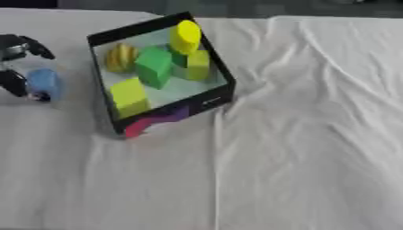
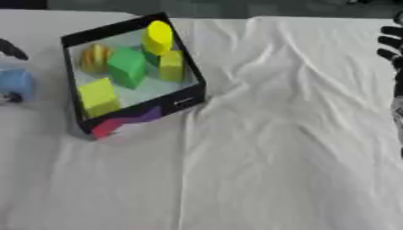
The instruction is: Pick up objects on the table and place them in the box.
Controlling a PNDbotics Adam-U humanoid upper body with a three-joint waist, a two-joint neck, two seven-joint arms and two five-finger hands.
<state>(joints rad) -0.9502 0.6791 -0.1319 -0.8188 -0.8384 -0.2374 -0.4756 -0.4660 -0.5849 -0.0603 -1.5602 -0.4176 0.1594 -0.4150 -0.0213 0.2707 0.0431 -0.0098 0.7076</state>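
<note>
Left eye view: I see the left robot hand (image 1: pixel 15 63) at the left edge of the table (image 1: pixel 299 157), with a light blue object (image 1: pixel 44 83) sitting between its dark fingers.
Left robot hand: its fingers curl over the top and down the left side of the blue object, with a gap below the upper finger, so I read it as still open around that object.
Blue object: it lies on the white cloth well to the left of the box (image 1: pixel 206 101), outside it and apart from its wall.
Box: black-walled with a pale floor, tilted askew, with a red and purple patch on its near corner.
Box contents: a yellow cylinder (image 1: pixel 185 37) stands at the far side, a yellow-green block (image 1: pixel 198 65) just below it, a green block (image 1: pixel 154 66) in the middle, a yellow striped rounded piece (image 1: pixel 120 58) at the far left, and a yellow cube (image 1: pixel 129 96) at the near left.
Right robot hand: only dark fingers (image 2: pixel 389 42) show at the right edge of the right eye view; I take them for the right robot hand (image 2: pixel 391 54), far from the box and the blue object, and I cannot tell whether it is open or closed.
Hard to make out: the blue object's exact shape is blurred, and the left robot hand is cut off by the picture's edge.
</note>
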